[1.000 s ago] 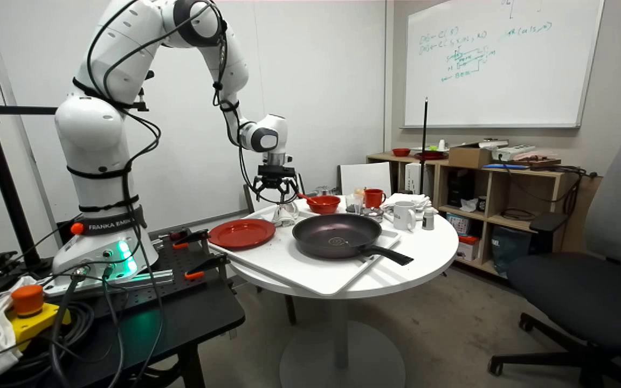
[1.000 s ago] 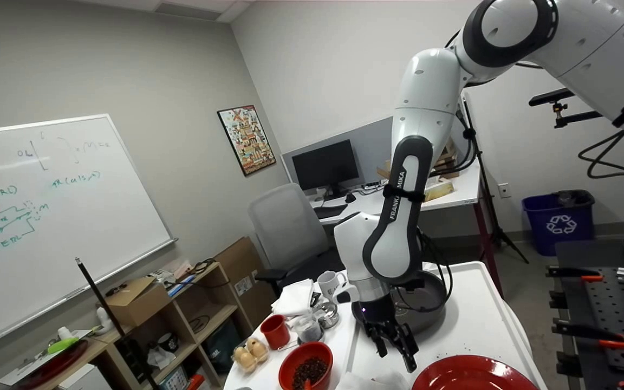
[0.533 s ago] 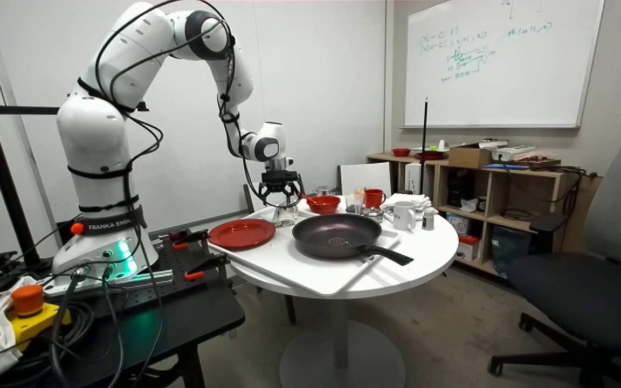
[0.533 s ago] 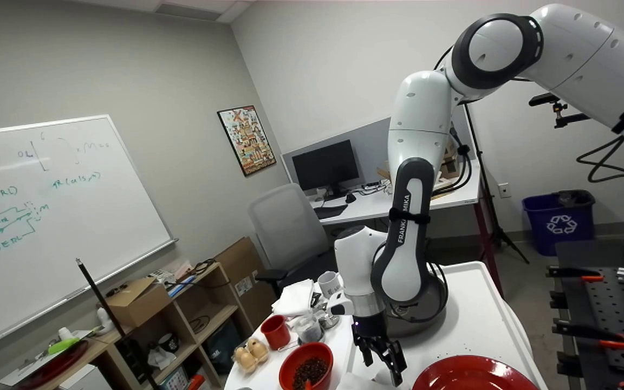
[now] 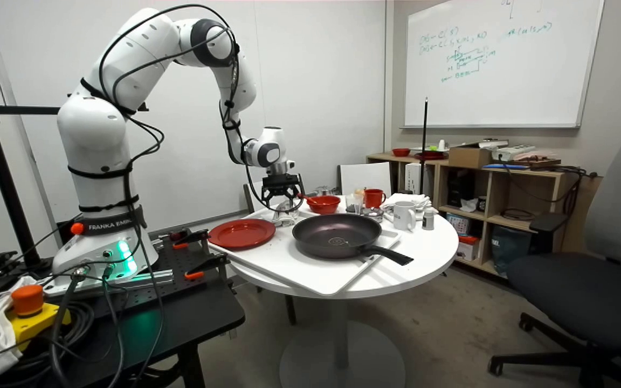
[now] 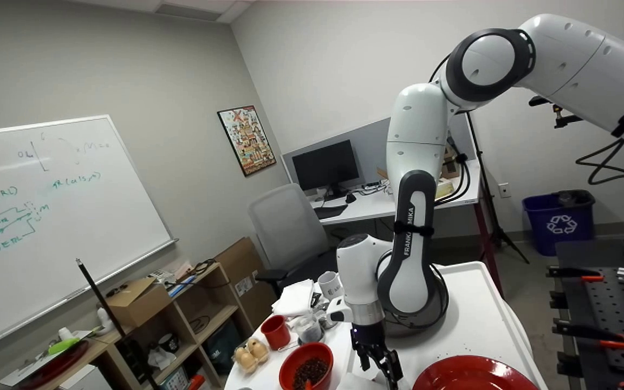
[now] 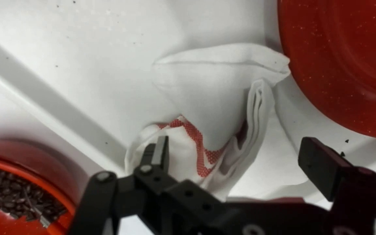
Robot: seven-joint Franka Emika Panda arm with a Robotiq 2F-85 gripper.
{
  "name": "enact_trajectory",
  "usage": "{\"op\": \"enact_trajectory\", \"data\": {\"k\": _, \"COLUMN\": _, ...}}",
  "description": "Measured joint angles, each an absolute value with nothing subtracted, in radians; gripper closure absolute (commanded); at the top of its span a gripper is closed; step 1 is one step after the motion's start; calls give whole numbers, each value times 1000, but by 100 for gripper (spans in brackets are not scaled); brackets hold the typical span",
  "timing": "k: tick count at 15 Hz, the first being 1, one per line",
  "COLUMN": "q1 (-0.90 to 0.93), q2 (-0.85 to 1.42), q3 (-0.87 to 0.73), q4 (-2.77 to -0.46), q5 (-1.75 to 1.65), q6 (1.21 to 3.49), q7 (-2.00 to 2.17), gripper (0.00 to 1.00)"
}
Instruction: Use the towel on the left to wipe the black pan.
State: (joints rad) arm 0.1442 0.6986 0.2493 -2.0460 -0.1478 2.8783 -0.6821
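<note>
The smooth white tray (image 7: pixel 96 75) bears a rumpled, red-striped towel (image 7: pixel 217 88).

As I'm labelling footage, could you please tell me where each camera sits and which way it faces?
An exterior view: stands back from the round table, facing the black pan, whiteboard behind; the whole arm and gripper show.
An exterior view: sits on the side near the red bowl, tilted, facing the monitor; gripper and part of the arm show.
Wrist view: sits at the arm's end, looking down at the towel; gripper's fingers show.
Both exterior views share pan, table and whiteboard.
</note>
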Motion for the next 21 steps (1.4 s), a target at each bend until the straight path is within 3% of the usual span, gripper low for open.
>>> {"op": "enact_trajectory", "data": {"k": 7, "q1": 154, "q2": 787, "q3": 251, "q4": -1992, "q5": -196, "q6": 2927, "q7": -636, "gripper": 0}}
{"op": "enact_trajectory", "data": {"k": 8, "q1": 156, "q2": 789, "q3": 251, "q4": -1987, "q5": -203, "q6": 2934, "q7": -630, "gripper": 25}}
{"op": "enact_trajectory", "data": {"k": 10, "q1": 158, "q2": 794, "q3": 251, "q4": -1977, "q5": -210, "q6": 2940, "q7": -623, "gripper": 32}}
{"op": "enact_trajectory", "data": {"k": 18, "q1": 158, "q2": 813, "q3": 256, "q4": -1955, "q5": -228, "q6": 2942, "q7": -612, "gripper": 95}}
{"op": "enact_trajectory", "data": {"k": 19, "q1": 157, "q2": 813, "q3": 257, "q4": -1954, "q5": -228, "q6": 2942, "q7": -612, "gripper": 99}}
{"op": "enact_trajectory", "data": {"k": 21, "q1": 154, "q2": 814, "q3": 261, "q4": -1953, "q5": -228, "q6": 2942, "q7": -611, "gripper": 96}}
